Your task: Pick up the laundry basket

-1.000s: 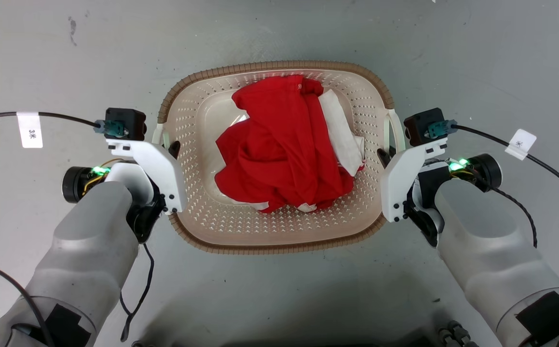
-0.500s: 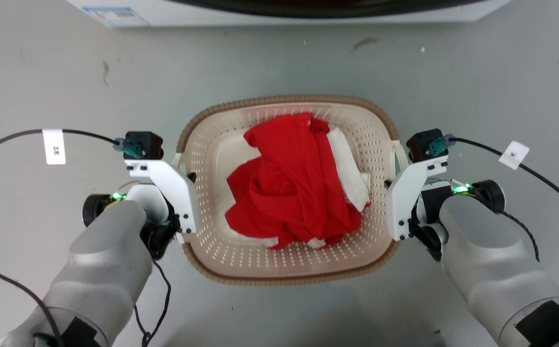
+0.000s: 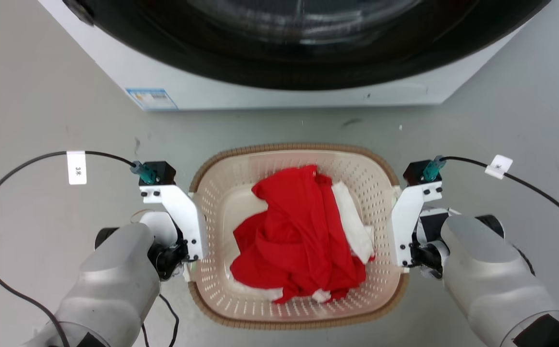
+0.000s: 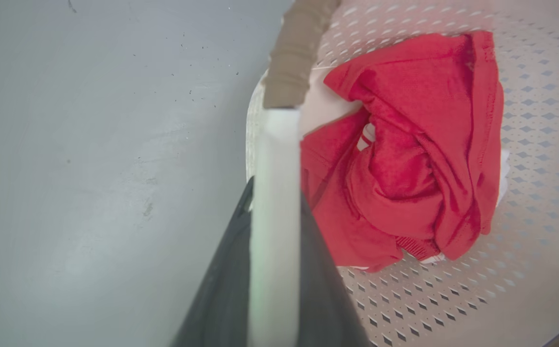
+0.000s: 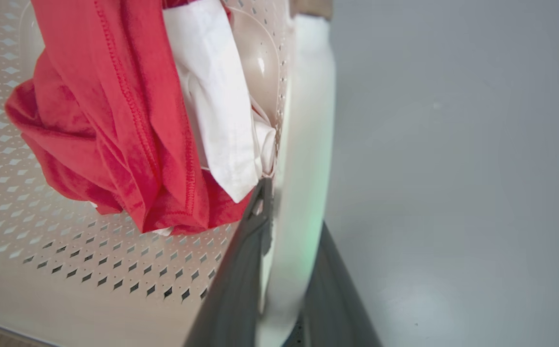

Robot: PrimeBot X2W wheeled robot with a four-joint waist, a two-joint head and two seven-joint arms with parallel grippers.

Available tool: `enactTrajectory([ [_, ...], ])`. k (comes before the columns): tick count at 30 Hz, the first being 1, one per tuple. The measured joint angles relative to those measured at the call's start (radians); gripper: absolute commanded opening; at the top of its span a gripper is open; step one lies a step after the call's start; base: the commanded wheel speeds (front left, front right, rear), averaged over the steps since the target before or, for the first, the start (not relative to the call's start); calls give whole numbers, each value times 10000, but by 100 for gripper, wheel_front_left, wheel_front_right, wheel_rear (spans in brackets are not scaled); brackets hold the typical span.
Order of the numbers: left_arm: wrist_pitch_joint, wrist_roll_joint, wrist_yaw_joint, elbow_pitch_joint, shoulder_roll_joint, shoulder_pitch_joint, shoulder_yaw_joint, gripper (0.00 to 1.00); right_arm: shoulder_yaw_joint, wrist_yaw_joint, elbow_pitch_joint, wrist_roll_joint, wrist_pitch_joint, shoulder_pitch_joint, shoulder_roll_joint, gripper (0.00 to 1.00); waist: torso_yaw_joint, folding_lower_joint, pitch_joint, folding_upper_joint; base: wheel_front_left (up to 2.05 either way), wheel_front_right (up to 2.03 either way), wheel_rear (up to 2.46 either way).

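At its white handles (image 4: 279,144), left gripper (image 4: 275,193) and right gripper (image 5: 293,207) clamp the cream, brown-rimmed laundry basket (image 3: 298,147).

The laundry basket (image 3: 221,193) is noted as smooth cream plastic with a slight sheen, perforated; its rim (image 3: 298,146) is finished brown, ribbed, matt. The red garment (image 3: 298,226) and white cloth (image 3: 354,226) are recorded as soft matt fabric. The floor (image 3: 33,96) is seen smooth, grey, speckled. The washer (image 3: 260,99) is finished in glossy white.

The cream perforated plastic laundry basket (image 3: 279,168), rounded-rectangular with a brown woven-look rim, is upright near a white washing machine (image 3: 260,91), holding crumpled red and white cloth (image 3: 303,241).
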Motion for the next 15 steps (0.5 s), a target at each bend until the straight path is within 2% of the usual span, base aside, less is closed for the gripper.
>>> enactTrajectory([
  [15, 1517, -823, 0, 213, -96, 255, -274, 0, 113, 0, 63, 930, 2581, 84, -75, 0, 8, -1, -2130, 0, 0, 0, 0],
])
